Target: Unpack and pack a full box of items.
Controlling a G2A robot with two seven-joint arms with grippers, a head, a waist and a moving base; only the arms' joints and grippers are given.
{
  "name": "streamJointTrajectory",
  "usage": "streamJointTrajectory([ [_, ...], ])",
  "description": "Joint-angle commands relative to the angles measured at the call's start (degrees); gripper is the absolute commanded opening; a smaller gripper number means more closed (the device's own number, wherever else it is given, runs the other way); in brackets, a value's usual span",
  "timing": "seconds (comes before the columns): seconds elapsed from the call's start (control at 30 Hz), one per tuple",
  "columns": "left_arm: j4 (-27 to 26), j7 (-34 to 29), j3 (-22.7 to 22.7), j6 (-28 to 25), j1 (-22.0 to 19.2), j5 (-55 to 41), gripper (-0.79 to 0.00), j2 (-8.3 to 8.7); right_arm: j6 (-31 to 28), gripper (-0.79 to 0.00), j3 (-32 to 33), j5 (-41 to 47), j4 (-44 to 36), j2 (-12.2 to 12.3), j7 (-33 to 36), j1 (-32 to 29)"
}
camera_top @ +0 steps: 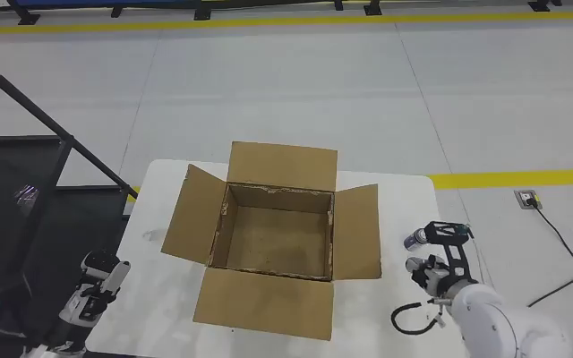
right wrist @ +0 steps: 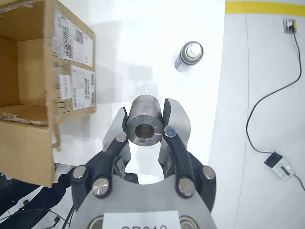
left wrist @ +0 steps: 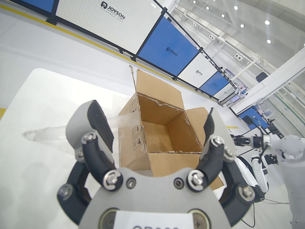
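Right claw (right wrist: 145, 110) is clamped on a short steel cylinder (right wrist: 144, 122) with a round bore through its middle, one pad pressed to each side. I see it hanging over the white table (camera_top: 394, 197) near that table's right edge, just beside the cardboard box (camera_top: 282, 166).

That box sits at the middle of the table, open, all four flaps splayed outward and its bare cardboard floor showing. Its right flap (camera_top: 356, 231) leans out toward my loaded claw and lies between the cylinder and the opening. White shipping labels (right wrist: 73, 48) cover the box wall facing that claw.

A spray can (right wrist: 188, 57) stands upright on the table beyond the cylinder, close to the edge, apart from both box and claw.

Left claw (left wrist: 152, 110) hangs off the table's left side with its fingers spread wide and nothing between them. A strip of clear tape (left wrist: 71, 129) trails from the box's wall on that side.

On the floor past the right edge, a black cable (right wrist: 250, 117) runs from a wall-type socket (right wrist: 289, 24) to a small adapter (right wrist: 281, 165), and a yellow line (camera_top: 510, 179) crosses the floor.
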Motion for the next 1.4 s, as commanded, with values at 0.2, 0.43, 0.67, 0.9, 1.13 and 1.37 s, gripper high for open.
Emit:
streamJointTrajectory([
  [0.2, 0.0, 0.0, 0.0, 0.0, 0.0, 0.0, 0.000, 0.00, -3.4, -0.785, 2.1, 2.3, 26.2, 0.7, -5.3, 8.9],
  [0.43, 0.0, 0.0, 0.0, 0.0, 0.0, 0.0, 0.000, 0.00, -4.5, -0.785, 1.8, 2.9, 35.9, 1.2, -7.9, 13.1],
  [0.67, 0.0, 0.0, 0.0, 0.0, 0.0, 0.0, 0.000, 0.00, -3.6, -0.739, 0.6, 1.9, 38.0, 1.5, -7.8, 14.5],
  [0.9, 0.0, 0.0, 0.0, 0.0, 0.0, 0.0, 0.000, 0.00, -2.8, -0.397, -0.4, 1.8, 38.8, 1.7, -8.3, 15.2],
  [1.13, 0.0, 0.0, 0.0, 0.0, 0.0, 0.0, 0.000, 0.00, -2.3, -0.249, -0.6, 2.4, 38.9, 2.0, -8.7, 15.3],
  [1.37, 0.0, 0.0, 0.0, 0.0, 0.0, 0.0, 0.000, 0.00, -1.0, -0.095, 0.9, 3.7, 32.0, 2.4, -9.9, 12.3],
])
